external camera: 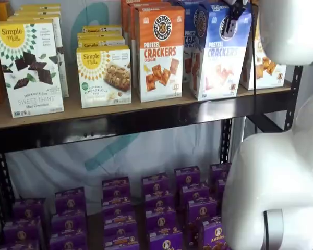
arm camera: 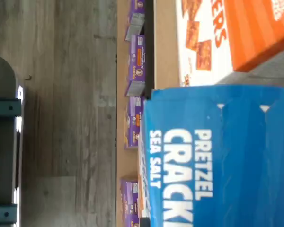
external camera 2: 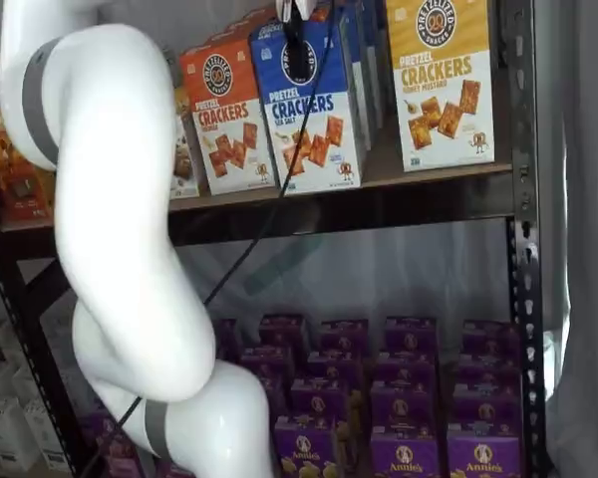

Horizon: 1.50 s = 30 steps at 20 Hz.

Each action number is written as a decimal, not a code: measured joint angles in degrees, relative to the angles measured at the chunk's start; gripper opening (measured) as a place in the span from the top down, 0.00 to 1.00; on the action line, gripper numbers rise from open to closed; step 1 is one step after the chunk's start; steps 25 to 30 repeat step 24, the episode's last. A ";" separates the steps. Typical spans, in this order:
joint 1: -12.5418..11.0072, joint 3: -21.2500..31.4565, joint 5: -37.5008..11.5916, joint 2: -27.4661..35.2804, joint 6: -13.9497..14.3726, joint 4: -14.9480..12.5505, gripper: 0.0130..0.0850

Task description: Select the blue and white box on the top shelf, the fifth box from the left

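Observation:
The blue and white box (external camera: 216, 57) stands on the top shelf (external camera: 120, 122) between an orange box and a yellow-topped one; it also shows in a shelf view (external camera 2: 309, 110). In the wrist view the blue and white box (arm camera: 217, 156) fills the lower right close up, reading "PRETZEL CRACKERS SEA SALT". My gripper (external camera: 232, 15) hangs from above at the box's upper front, and its black fingers and cable also show in a shelf view (external camera 2: 297, 30). No gap between the fingers shows, and I cannot tell whether they hold the box.
The orange cheddar box (external camera: 157, 52) stands just left of the blue one and the yellow-topped box (external camera 2: 441, 80) just right. Simple Mills boxes (external camera: 28, 67) stand further left. Small purple boxes (external camera: 156, 208) fill the lower level. My white arm (external camera 2: 110, 199) crosses in front of the shelves.

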 joint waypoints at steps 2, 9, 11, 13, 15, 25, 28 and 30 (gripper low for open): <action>0.06 0.96 0.34 -1.28 0.07 -0.17 0.44; -0.35 4.85 2.73 -6.27 -0.33 -0.85 0.44; -0.53 5.90 3.39 -7.56 -0.55 -1.08 0.44; -0.72 7.62 3.95 -9.39 -0.85 -1.51 0.44; -0.90 9.83 4.41 -11.59 -1.22 -2.05 0.44; -1.85 17.48 4.32 -18.26 -2.70 -3.27 0.44; -1.85 17.48 4.32 -18.26 -2.70 -3.27 0.44; -1.85 17.48 4.32 -18.26 -2.70 -3.27 0.44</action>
